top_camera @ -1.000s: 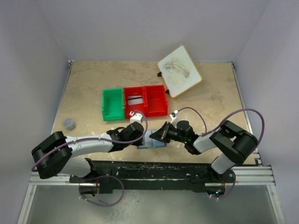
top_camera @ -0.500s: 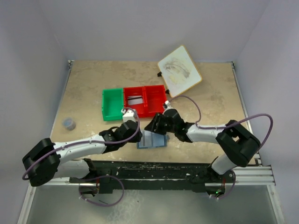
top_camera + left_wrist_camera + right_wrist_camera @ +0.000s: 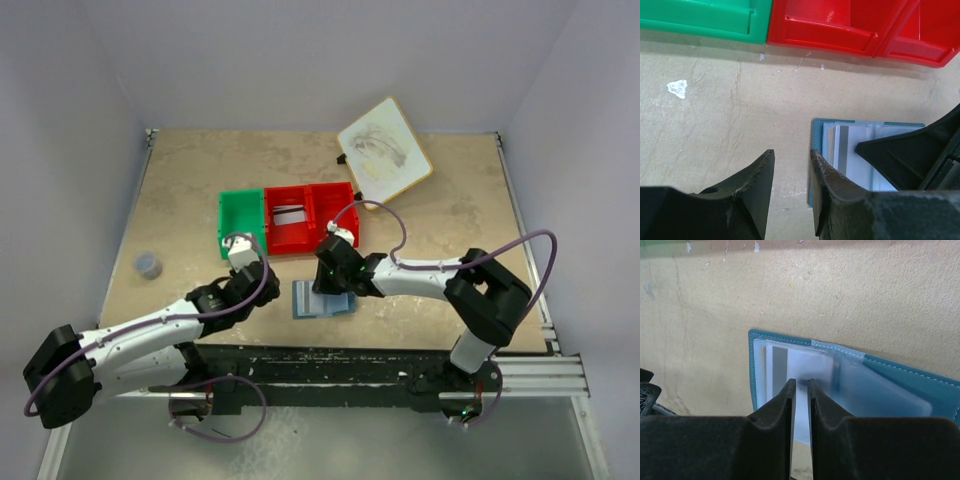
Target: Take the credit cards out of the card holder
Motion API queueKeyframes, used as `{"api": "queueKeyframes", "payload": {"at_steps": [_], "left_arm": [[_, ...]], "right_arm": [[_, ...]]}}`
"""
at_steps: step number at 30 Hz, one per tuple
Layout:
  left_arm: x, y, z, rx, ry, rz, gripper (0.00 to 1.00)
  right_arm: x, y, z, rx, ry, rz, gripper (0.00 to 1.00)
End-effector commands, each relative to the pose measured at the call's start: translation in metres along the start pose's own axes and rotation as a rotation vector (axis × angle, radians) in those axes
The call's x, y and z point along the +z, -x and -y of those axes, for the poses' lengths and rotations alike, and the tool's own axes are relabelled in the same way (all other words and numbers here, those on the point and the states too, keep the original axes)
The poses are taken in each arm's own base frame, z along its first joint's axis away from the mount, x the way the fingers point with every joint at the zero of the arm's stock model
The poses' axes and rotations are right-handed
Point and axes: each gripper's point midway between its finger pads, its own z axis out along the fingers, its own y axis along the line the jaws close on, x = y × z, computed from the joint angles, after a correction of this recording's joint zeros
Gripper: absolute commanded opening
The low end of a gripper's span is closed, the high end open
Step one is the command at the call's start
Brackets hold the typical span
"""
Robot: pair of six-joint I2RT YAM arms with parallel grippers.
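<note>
The card holder [image 3: 340, 305] lies open on the table near the front edge, blue rim around pale inside panels [image 3: 875, 390]. A grey-white credit card with a dark stripe [image 3: 778, 371] sits in its left panel [image 3: 842, 145]. My right gripper [image 3: 319, 291] hangs over that panel, its fingertips [image 3: 812, 385] a narrow slit apart with nothing seen between them [image 3: 801, 383]. My left gripper [image 3: 268, 284] is just left of the holder, open over bare table [image 3: 790, 162], its right finger [image 3: 822, 172] at the holder's left edge.
A green bin [image 3: 240, 222] and two joined red bins [image 3: 335, 222] stand behind the holder; something pale and flat [image 3: 290, 213] lies in the left red bin. A white wood-rimmed board [image 3: 385, 152] lies at the back right. A small grey cup [image 3: 148, 264] stands at the left.
My left gripper has drawn back leftward off the holder and opened. The right gripper has turned and lowered over the holder's left panel, its jaws widening and then narrowing.
</note>
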Motion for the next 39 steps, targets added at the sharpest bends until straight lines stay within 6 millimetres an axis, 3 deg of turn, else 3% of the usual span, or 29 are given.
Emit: {"api": "queueKeyframes", "payload": {"at_steps": [1, 4, 10, 26, 33, 39], "left_arm": [[0.001, 0.003, -0.006, -0.017, 0.020, 0.022, 0.32], [0.002, 0.001, -0.001, -0.017, 0.001, 0.012, 0.32], [0.005, -0.004, 0.008, -0.016, -0.035, -0.009, 0.32], [0.011, -0.016, 0.025, -0.007, -0.100, -0.066, 0.32], [0.013, -0.017, 0.032, -0.007, -0.121, -0.077, 0.32], [0.015, -0.021, 0.037, 0.004, -0.135, -0.095, 0.32]], "right_arm": [[0.000, -0.002, 0.013, 0.005, -0.076, -0.011, 0.16], [0.003, -0.016, 0.017, 0.013, -0.053, -0.056, 0.13], [0.002, -0.024, 0.023, 0.056, -0.045, -0.064, 0.07], [-0.011, -0.017, 0.037, 0.081, -0.097, -0.028, 0.04], [-0.008, -0.016, 0.030, 0.084, -0.053, -0.029, 0.04], [-0.005, -0.021, 0.037, 0.092, -0.087, -0.045, 0.03]]}}
